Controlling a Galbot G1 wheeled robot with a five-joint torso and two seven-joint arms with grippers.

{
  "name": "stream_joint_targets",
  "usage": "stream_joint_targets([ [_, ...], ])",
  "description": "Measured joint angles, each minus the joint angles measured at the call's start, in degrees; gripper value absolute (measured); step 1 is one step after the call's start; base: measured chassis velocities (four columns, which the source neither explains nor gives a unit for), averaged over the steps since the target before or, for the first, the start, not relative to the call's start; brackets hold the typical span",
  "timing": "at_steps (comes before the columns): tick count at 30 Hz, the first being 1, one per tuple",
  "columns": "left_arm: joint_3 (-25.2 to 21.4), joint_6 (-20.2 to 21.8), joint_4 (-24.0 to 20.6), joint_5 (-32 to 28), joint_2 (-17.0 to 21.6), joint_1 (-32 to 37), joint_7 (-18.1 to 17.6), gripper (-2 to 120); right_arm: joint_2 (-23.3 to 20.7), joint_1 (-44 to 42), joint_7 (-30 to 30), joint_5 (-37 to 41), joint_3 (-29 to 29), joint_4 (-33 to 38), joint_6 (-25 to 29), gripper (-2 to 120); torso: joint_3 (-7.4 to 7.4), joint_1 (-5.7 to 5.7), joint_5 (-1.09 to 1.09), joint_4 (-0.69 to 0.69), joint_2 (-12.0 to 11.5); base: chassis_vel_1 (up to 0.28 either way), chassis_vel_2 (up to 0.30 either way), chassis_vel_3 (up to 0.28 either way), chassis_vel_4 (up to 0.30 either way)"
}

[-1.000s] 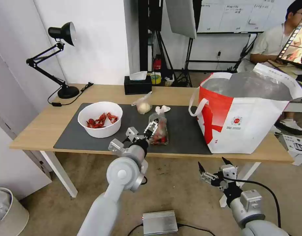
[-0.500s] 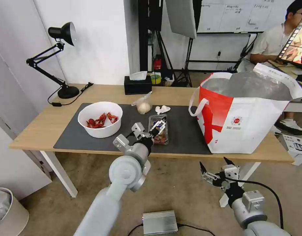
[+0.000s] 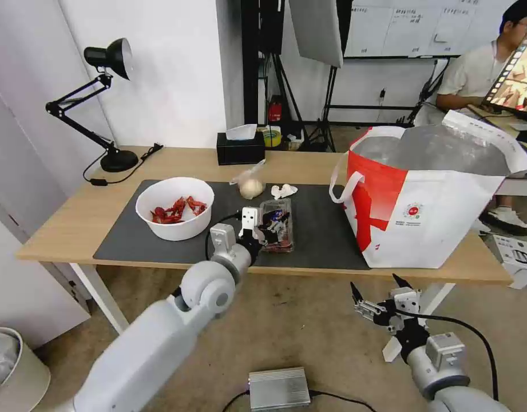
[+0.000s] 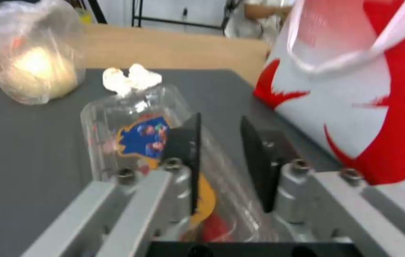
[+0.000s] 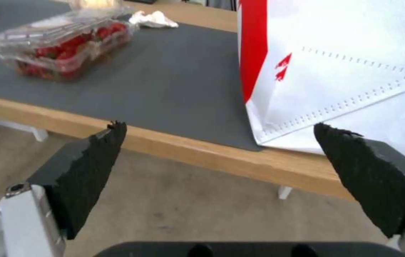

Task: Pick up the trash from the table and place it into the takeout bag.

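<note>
A clear plastic tray (image 3: 280, 236) of red fruit lies on the dark mat (image 3: 326, 229) in the middle of the table (image 3: 74, 223). My left gripper (image 3: 266, 224) is closing in the air above it. The left wrist view shows my left gripper (image 4: 220, 119) with one finger over the tray (image 4: 131, 121) and one outside its wall. A white bowl (image 3: 174, 230) with crayfish shells stands to the left. A knotted bag (image 3: 250, 186) and a crumpled tissue (image 3: 283, 190) lie behind. The takeout bag (image 3: 440, 223) stands open on the right. My right gripper (image 3: 375, 284) hangs open in front of the table edge.
A black desk lamp (image 3: 111, 114) and a black tissue box (image 3: 240, 150) stand at the table's back. On the floor lie a silver box (image 3: 279, 388) and a white bin (image 3: 11, 372). The right wrist view faces the table's front edge (image 5: 188, 150) and the takeout bag (image 5: 345, 64).
My left arm has swung its elbow left, and the wrist has turned so the gripper comes at the tray from its near left side. The right arm drifted slightly.
</note>
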Motion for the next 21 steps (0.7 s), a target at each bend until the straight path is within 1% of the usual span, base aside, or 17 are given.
stream_joint_targets([
  [1, 0.5, 0.7, 0.1, 0.1, 0.4, -0.4, 0.2, 16, -0.2, 0.1, 0.0, 1.4, 0.2, 0.2, -0.3, 100, 0.00, 0.00, 0.00, 0.00, 0.0, 0.000, 0.000, 0.000, 0.000],
  [2, 0.5, 0.7, 0.1, 0.1, 0.4, -0.4, 0.2, 16, -0.2, 0.1, 0.0, 1.4, 0.2, 0.2, -0.3, 100, 0.00, 0.00, 0.00, 0.00, 0.0, 0.000, 0.000, 0.000, 0.000],
  [5, 1.4, 1.9, 0.2, 0.2, 1.2, -0.7, 0.7, 0, -0.9, 0.6, 0.3, 7.2, 0.9, 0.8, -1.6, 100, 0.00, 0.00, 0.00, 0.00, 0.0, 0.000, 0.000, 0.000, 0.000],
  [6, 1.4, 1.9, 0.2, 0.2, 1.2, -0.7, 0.7, 0, -0.9, 0.6, 0.3, 7.2, 0.9, 0.8, -1.6, 100, 0.00, 0.00, 0.00, 0.00, 0.0, 0.000, 0.000, 0.000, 0.000],
  [9, 2.0, 2.4, 0.4, 0.2, 1.7, -0.8, 1.1, 0, -1.8, 1.4, 0.9, 14.4, 1.6, 1.4, -2.8, 100, 0.00, 0.00, 0.00, 0.00, 0.0, 0.000, 0.000, 0.000, 0.000],
  [10, 2.0, 2.4, 0.4, 0.2, 1.7, -0.8, 1.1, 0, -1.8, 1.4, 0.9, 14.4, 1.6, 1.4, -2.8, 100, 0.00, 0.00, 0.00, 0.00, 0.0, 0.000, 0.000, 0.000, 0.000],
  [13, 2.3, 2.5, 0.4, 0.1, 1.6, -0.8, 1.2, 0, -2.3, 2.9, 2.2, 23.2, 2.2, 1.9, -4.3, 100, 0.00, 0.00, 0.00, 0.00, 0.0, 0.000, 0.000, 0.000, 0.000],
  [14, 2.3, 2.5, 0.4, 0.1, 1.6, -0.8, 1.2, 0, -2.3, 2.9, 2.2, 23.2, 2.2, 1.9, -4.3, 100, 0.00, 0.00, 0.00, 0.00, 0.0, 0.000, 0.000, 0.000, 0.000],
  [17, 2.5, 2.5, 0.5, 0.0, 1.4, -0.5, 1.1, 0, -2.8, 4.6, 3.5, 30.2, 2.2, 1.9, -5.1, 100, 0.00, 0.00, 0.01, 0.00, 0.0, 0.000, 0.000, 0.000, 0.000],
  [18, 2.5, 2.5, 0.5, 0.0, 1.4, -0.5, 1.1, 0, -2.8, 4.6, 3.5, 30.2, 2.2, 1.9, -5.1, 100, 0.00, 0.00, 0.01, 0.00, 0.0, 0.000, 0.000, 0.000, 0.000],
  [21, 2.7, 2.5, 0.8, -0.1, 1.6, -0.3, 1.1, 0, -3.2, 6.5, 4.8, 37.0, 1.9, 1.6, -5.8, 100, 0.00, 0.00, 0.00, 0.00, 0.0, 0.000, 0.000, 0.000, 0.000],
])
